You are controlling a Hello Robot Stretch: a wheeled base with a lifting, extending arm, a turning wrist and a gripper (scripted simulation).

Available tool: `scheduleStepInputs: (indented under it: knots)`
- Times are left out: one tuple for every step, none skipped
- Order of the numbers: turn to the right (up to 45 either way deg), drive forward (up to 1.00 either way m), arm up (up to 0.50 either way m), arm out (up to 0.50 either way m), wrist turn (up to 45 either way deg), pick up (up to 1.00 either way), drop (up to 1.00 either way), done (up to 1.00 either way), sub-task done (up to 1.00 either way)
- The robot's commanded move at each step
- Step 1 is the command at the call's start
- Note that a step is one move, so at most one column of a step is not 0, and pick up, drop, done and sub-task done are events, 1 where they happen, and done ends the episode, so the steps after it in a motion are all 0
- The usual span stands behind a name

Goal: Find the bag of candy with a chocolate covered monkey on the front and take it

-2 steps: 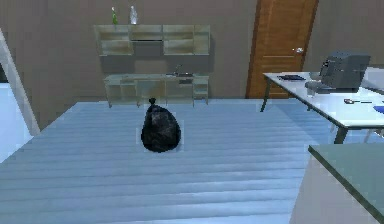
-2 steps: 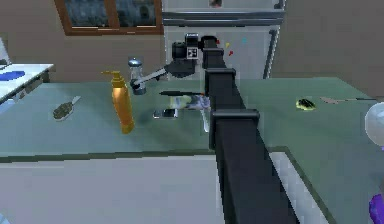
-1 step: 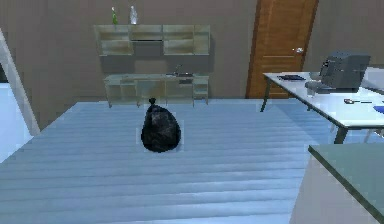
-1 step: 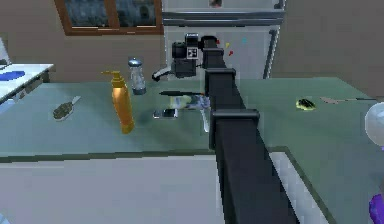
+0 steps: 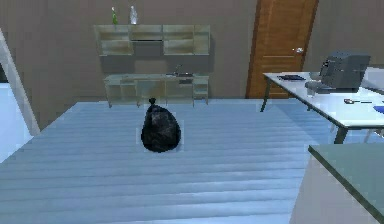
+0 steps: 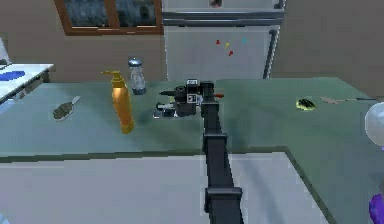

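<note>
Roughly mid-desk (image 6: 60,140), toward the far edge: end effector (image 6: 170,103), with a small grey shape (image 6: 163,113) lying at its tip. Cannot tell whether holding anything, nor whether that shape is the candy sought. Orange bottle (image 6: 122,100) just beside; pale round thing (image 6: 377,120) cut off at the right edge.

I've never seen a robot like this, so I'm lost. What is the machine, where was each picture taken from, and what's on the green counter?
It is a wheeled robot with one extending arm. The forward view looks ahead from the robot: a black bag lies on the floor before a shelf unit, a white table at the right. The arm side view looks out sideways: the dark bar is the arm, ending in the gripper, across a green counter. On it stand an orange bottle and a shaker. I cannot tell whether the gripper holds anything.
</note>
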Motion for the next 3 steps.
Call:
scheduleStepInputs:
  knots:
    - [0.0, 0.0, 0.0, 0.0, 0.0, 1.0, 0.0, 0.0, 0.0]
    - [0.0, 0.0, 0.1, 0.0, 0.0, 0.0, 0.0, 0.0, 0.0]
    - [0.0, 0.0, 0.0, 0.0, 0.0, 0.0, 0.0, 1.0, 0.0]
